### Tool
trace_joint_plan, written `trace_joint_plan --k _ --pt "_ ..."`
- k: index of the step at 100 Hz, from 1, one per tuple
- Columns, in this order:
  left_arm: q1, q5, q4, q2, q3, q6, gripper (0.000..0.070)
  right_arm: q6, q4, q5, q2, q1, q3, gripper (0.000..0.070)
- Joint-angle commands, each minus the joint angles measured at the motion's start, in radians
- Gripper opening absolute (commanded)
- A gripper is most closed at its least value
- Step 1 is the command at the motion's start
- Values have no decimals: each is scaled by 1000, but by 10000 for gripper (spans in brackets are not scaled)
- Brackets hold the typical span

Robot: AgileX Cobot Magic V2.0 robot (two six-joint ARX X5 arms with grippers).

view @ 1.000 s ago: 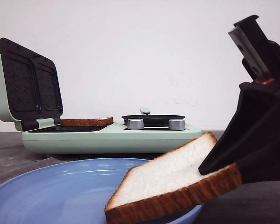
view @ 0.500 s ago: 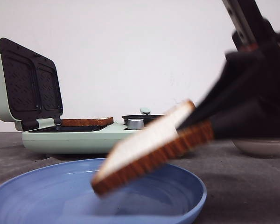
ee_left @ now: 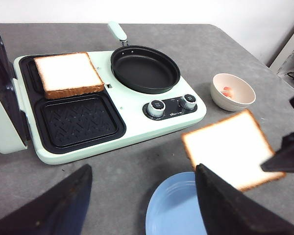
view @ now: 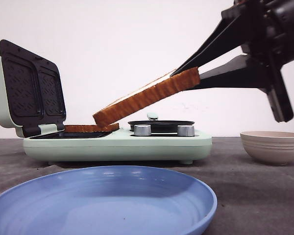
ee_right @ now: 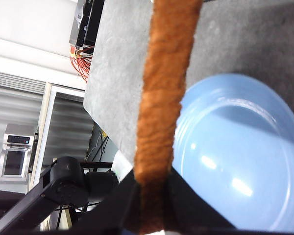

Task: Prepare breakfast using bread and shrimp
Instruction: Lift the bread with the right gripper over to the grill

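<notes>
My right gripper [view: 187, 78] is shut on one edge of a slice of bread [view: 146, 97]. The slice hangs tilted in the air, its low end toward the sandwich maker [view: 117, 144]. The left wrist view shows its white face [ee_left: 229, 147] above the blue plate [ee_left: 172, 211]. In the right wrist view its orange-brown crust [ee_right: 164, 98] runs up from my pinched fingers. A second slice [ee_left: 68, 73] lies flat in the maker's far tray. Pink shrimp [ee_left: 227, 91] sit in a pale bowl [ee_left: 244, 100]. My left gripper [ee_left: 139, 196] is open and holds nothing.
The maker's lid [view: 29, 88] stands open at the left. Its near tray [ee_left: 78, 117] is bare, and a black frying pan [ee_left: 145, 68] sits on its right half above two knobs [ee_left: 172, 104]. The bowl [view: 273, 146] stands to the right of the maker. The blue plate [view: 103, 200] lies at the front.
My right gripper has lifted the bread out of the blue plate and carried it up and back toward the sandwich maker. The bowl behind it has come into sight.
</notes>
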Motion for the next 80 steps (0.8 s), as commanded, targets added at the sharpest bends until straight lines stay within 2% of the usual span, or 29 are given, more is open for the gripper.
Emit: trace_joint_plan --k 1,20,41,80 --pt "0 0 11 3 12 -6 355 -44 16 -10 51 5 58 0" --pt "0 0 11 3 12 -6 355 -82 16 -50 240 5 249 0" --pt "0 0 11 3 12 -7 355 -85 16 -72 458 5 477 0" --pt "0 -1 11 3 12 -7 355 -27 4 -99 756 6 816 0"
